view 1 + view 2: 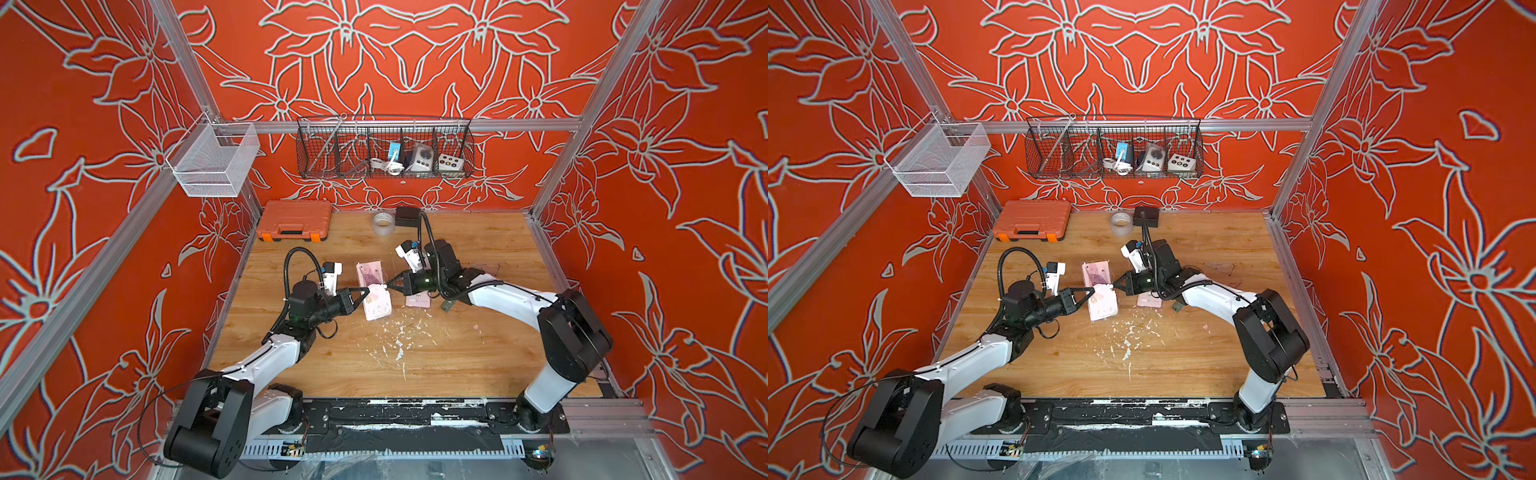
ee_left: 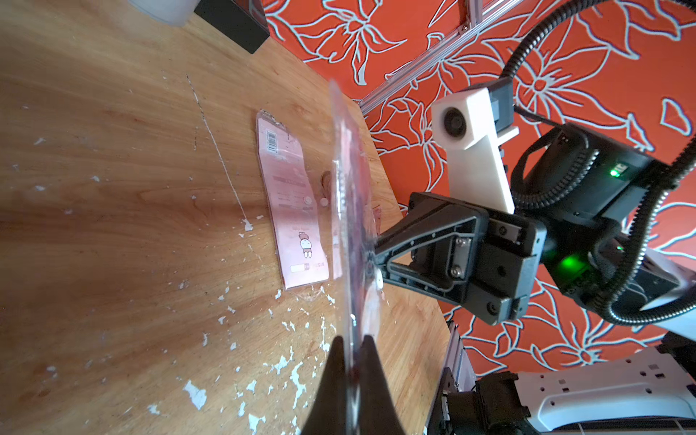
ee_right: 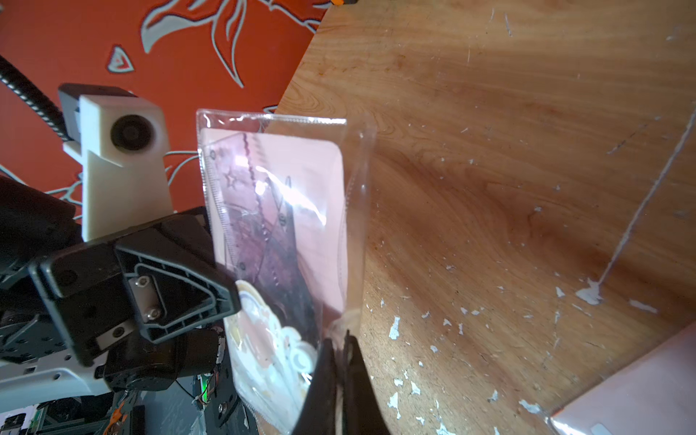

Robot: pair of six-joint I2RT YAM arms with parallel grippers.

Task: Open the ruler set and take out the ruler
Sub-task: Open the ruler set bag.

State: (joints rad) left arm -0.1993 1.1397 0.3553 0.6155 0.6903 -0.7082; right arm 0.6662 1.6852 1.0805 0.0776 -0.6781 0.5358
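The ruler set is a clear plastic pouch with a pink card inside, held off the table between both grippers in both top views. My left gripper is shut on one edge of it, and the left wrist view shows the pouch edge-on between the black fingertips. My right gripper is shut on the opposite edge, pinching the clear flap. The translucent ruler sits inside the pouch with other pieces.
A loose pink card lies on the table under the right arm, also seen as the card. At the back stand an orange tool case, a tape roll and a black box. A wire basket hangs on the wall.
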